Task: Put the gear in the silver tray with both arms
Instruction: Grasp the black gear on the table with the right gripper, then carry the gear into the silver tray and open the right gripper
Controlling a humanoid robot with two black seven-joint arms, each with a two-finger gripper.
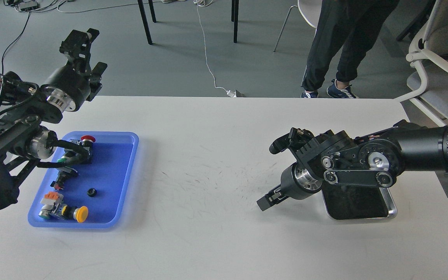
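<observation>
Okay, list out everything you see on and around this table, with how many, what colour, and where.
table: one, white, fills the lower view.
blue tray: one, blue plastic, left side of table.
push-button parts: several, with red, green, yellow and orange caps, inside the blue tray.
small gear-like ring: one, black, on the blue tray's floor.
silver tray: one, shiny steel, right side of table, partly under the right arm.
person's legs: one pair, dark trousers, behind the table.
chairs: two, pale, far right and top.
left claw: one, black, raised beyond the blue tray.
right claw: one, black, low over the table left of the silver tray.
</observation>
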